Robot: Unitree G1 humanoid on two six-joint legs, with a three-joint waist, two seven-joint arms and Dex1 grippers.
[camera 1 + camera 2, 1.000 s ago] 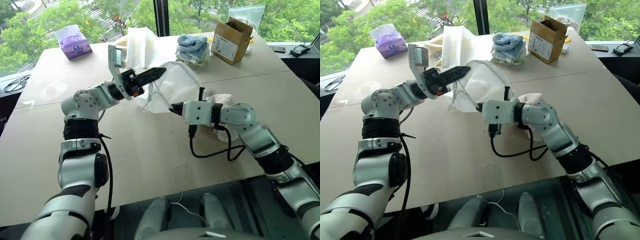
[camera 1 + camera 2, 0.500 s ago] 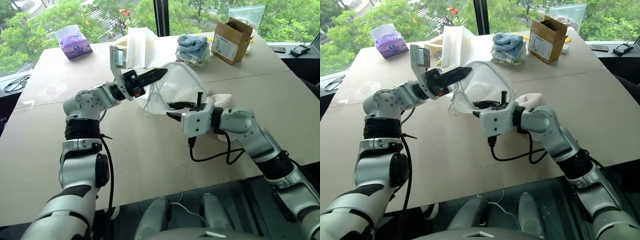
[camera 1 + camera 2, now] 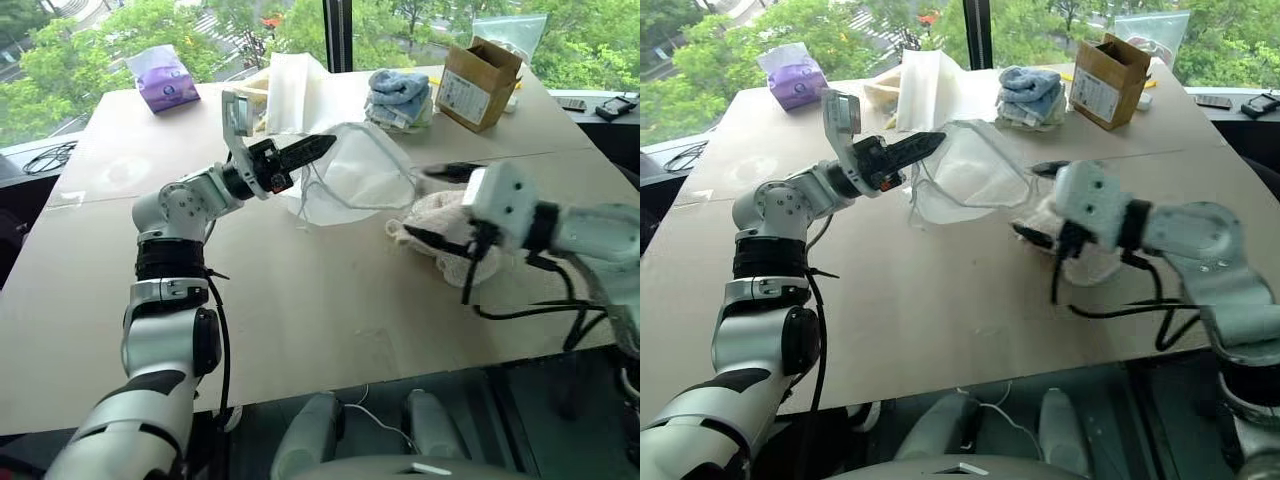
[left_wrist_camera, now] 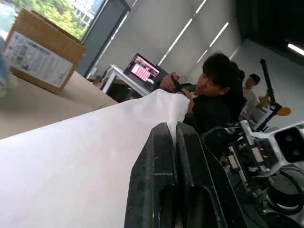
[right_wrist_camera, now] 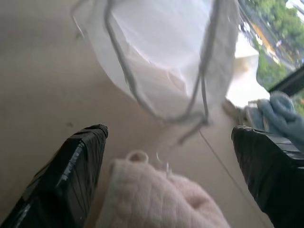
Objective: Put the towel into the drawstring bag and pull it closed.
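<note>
1. Left gripper (image 3: 322,146) is raised over the table (image 3: 300,310) with its fingers pinched tight together on the rim of the drawstring bag (image 3: 365,175), holding the mouth up so the thin white pouch hangs open, its bottom resting on the tabletop.
2. Right gripper (image 3: 432,206) has its fingers spread wide with nothing between them. It sits right over the towel (image 3: 440,235), one fingertip (image 5: 97,133) on either side of the heap in the right wrist view.
3. The towel is a cream, lumpy pile on the table, just to the right of the bag, outside it. Its short loop (image 5: 137,156) points toward the bag's dangling cords (image 5: 142,102).
4. Labels: the cardboard box (image 3: 483,84) at the far edge has a white printed sticker on its side, but the text is too small to read. The purple tissue pack (image 3: 163,78) at far left has a printed design, also unreadable.
5. Also back there: folded light-blue towels (image 3: 398,92) and a stiff white folded sheet (image 3: 292,92).
6. In the left wrist view, people sit in the background by a laptop (image 4: 142,71).
</note>
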